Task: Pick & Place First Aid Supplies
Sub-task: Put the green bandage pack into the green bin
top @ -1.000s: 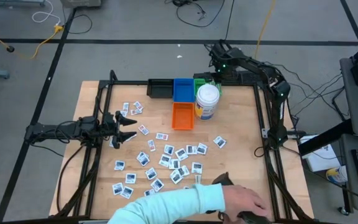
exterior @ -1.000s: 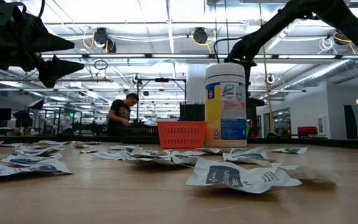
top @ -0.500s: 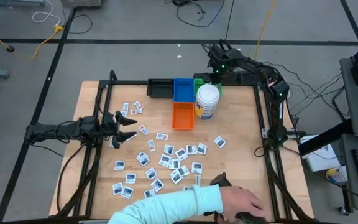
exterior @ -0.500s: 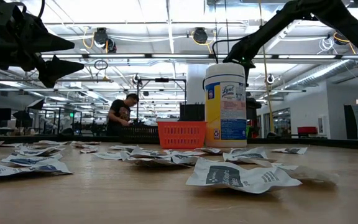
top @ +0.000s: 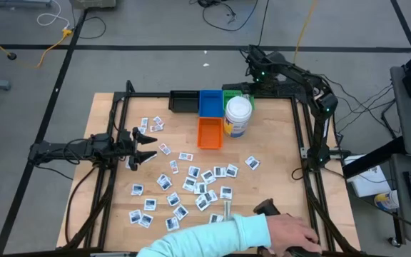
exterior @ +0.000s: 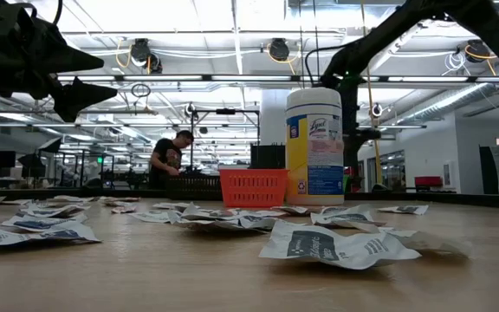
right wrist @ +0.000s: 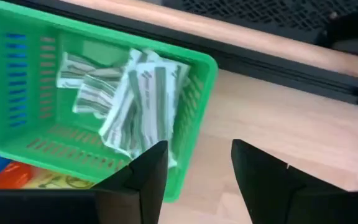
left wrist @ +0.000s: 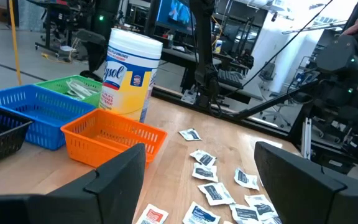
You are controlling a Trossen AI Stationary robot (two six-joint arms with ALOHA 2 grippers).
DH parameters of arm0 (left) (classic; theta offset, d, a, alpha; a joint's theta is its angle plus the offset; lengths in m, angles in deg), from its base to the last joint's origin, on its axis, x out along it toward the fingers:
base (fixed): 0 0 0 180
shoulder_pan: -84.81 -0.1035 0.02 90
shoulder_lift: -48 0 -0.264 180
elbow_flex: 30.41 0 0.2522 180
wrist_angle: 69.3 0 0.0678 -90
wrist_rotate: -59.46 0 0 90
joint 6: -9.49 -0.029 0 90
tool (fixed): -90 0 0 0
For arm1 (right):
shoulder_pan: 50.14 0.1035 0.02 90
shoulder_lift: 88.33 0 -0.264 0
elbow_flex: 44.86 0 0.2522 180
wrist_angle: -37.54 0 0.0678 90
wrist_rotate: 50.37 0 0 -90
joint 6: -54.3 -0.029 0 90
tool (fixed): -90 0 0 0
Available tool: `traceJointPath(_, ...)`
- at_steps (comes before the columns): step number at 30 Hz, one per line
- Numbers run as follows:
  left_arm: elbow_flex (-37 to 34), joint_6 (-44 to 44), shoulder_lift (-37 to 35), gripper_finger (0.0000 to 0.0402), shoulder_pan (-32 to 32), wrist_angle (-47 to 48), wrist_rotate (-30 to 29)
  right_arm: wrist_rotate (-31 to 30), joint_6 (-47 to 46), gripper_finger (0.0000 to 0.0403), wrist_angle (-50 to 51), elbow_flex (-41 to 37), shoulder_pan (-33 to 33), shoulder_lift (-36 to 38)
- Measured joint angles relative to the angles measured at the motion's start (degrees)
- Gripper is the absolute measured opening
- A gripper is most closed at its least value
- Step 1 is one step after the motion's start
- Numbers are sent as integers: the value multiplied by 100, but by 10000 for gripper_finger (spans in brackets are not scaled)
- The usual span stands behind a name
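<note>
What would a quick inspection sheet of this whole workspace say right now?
Surface: wooden table, framed by black rails.
Job's things: white packets scattered over the near half; grey-green strips piled in the green basket.
Clutter: wipes canister beside the orange basket; blue basket and black basket along the far edge.
Grippers: left gripper open, hanging above the table's left side; right gripper open, above the green basket, holding nothing.
Cables: several loose on the floor beyond the table.
Surroundings: a person's sleeved arm reaching in at the near edge; another person standing far behind.
</note>
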Motion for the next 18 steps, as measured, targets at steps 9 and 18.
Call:
traceJointPath(9,1,-2,0,306,0,0,0,-328,-65,169,302,-1,-74,85)
traceJointPath(18,0,-2,1,306,0,-1,0,-310,-515,166,-268,-1635,19,1087)
